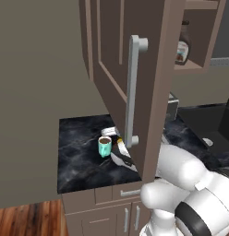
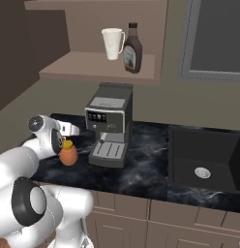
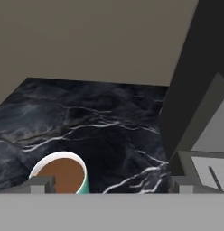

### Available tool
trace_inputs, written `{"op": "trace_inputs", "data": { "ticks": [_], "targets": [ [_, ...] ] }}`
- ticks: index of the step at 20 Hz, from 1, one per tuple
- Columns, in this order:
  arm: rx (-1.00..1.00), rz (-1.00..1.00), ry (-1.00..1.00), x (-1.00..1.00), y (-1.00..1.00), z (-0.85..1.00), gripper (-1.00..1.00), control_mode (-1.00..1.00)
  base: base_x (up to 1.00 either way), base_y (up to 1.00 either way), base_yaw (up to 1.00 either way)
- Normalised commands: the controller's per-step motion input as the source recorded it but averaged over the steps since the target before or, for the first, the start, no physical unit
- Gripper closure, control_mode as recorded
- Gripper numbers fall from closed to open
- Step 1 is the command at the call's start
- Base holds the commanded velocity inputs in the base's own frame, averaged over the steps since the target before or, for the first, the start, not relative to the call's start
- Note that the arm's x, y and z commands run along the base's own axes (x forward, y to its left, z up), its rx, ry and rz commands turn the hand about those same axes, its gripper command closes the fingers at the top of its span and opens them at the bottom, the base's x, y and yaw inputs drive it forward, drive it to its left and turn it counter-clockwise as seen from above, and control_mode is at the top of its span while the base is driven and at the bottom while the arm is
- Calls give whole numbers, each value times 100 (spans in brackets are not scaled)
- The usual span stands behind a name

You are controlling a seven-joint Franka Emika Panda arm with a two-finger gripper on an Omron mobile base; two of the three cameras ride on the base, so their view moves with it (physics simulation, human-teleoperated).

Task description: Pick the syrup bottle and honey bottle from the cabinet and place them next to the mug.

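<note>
— Honey bottle (image 2: pixel 68 154)? Syrup bottle (image 2: pixel 132 48)?
— Standing on the worktop (image 2: pixel 141 169) by the arm; upright on the cabinet (image 1: pixel 148 69) shelf.
— Mug (image 3: pixel 64 173)?
— Beneath the end effector (image 3: pixel 109 184), fingertips apart, nothing between.

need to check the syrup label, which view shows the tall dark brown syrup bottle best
The right base view: the tall dark brown syrup bottle stands whole on the cabinet shelf beside a white cup. The left base view shows it partly behind the cabinet frame.

No lettering can be read: the tall dark brown syrup bottle's (image 2: pixel 133 48) red-and-white label is too blurred to make out.
</note>
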Motion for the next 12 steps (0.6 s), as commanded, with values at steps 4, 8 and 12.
{"op": "trace_inputs", "data": {
  "ticks": [4,8,12],
  "targets": [
    [0,0,-3,-1,-2,69,-100,-100,0,0,0],
    [0,0,-3,-4,-10,72,-100,-100,0,0,0],
    [0,0,-3,-8,-14,68,-100,-100,0,0,0]
  ]
}}
